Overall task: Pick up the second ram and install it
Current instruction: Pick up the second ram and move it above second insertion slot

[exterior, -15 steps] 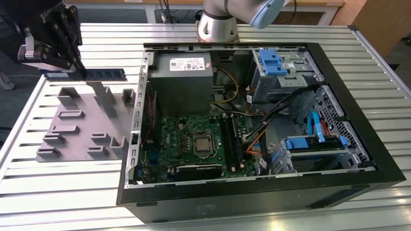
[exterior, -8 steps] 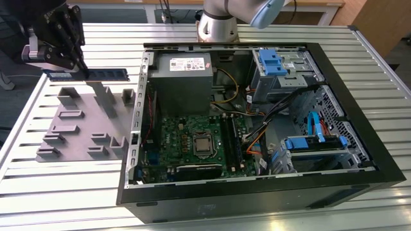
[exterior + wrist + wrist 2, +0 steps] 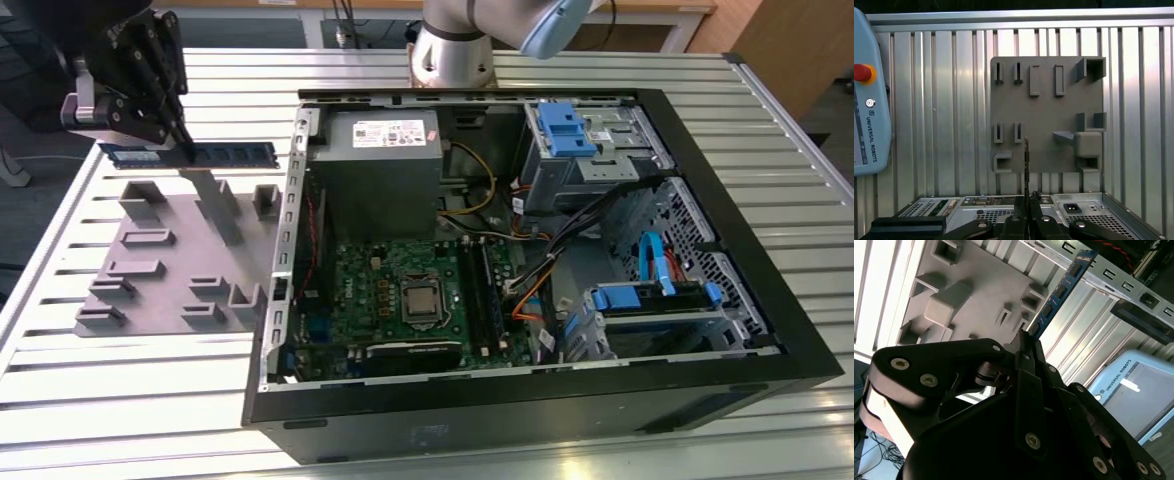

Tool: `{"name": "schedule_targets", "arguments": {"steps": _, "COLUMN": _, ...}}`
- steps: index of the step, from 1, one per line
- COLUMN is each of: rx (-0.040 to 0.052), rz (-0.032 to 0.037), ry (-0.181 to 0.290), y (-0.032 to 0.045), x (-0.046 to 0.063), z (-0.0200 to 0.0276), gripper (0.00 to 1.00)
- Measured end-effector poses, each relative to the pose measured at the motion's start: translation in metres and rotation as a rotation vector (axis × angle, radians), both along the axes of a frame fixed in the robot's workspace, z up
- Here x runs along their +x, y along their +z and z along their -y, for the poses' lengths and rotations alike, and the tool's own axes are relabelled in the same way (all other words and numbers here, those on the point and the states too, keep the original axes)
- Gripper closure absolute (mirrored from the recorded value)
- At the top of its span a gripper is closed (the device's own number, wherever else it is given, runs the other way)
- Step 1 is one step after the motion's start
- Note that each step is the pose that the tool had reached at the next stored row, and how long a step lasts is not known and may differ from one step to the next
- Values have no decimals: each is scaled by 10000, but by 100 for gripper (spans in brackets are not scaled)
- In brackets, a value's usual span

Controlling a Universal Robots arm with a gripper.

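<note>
While the gripper (image 3: 171, 148) is closed on the second ram (image 3: 227, 154), the blue stick hangs level in the air, long edge down. It sits over the far end of the grey fixture plate (image 3: 174, 255), clear of the plate's upright posts. One end points toward the open computer case (image 3: 287, 250) and stops just short of the case's perforated side wall at the exterior view's left. In the second wrist view the black fingers (image 3: 1026, 370) pinch the middle of the stick (image 3: 1064, 285), which runs out past the plate's corner toward that same rail. In the first wrist view the stick (image 3: 1026, 155) appears edge-on as a thin line above the near border of the plate (image 3: 1049, 110), with the teach pendant (image 3: 869, 115) lying well apart on the slatted table (image 3: 944, 100). Inside the case the green motherboard (image 3: 400, 290) lies flat on the floor. Bundled cables (image 3: 534, 250) cross the space beside it.
</note>
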State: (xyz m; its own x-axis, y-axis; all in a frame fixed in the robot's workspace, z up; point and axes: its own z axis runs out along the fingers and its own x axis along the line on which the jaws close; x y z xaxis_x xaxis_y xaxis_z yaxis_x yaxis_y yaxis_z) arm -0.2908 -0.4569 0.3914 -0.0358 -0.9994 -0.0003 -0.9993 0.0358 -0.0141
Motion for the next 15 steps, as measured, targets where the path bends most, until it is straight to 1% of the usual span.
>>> {"name": "schedule_targets", "arguments": {"steps": 15, "rx": 0, "rz": 0, "ry": 0, "y": 0, "x": 146, "z": 0, "gripper": 86}}
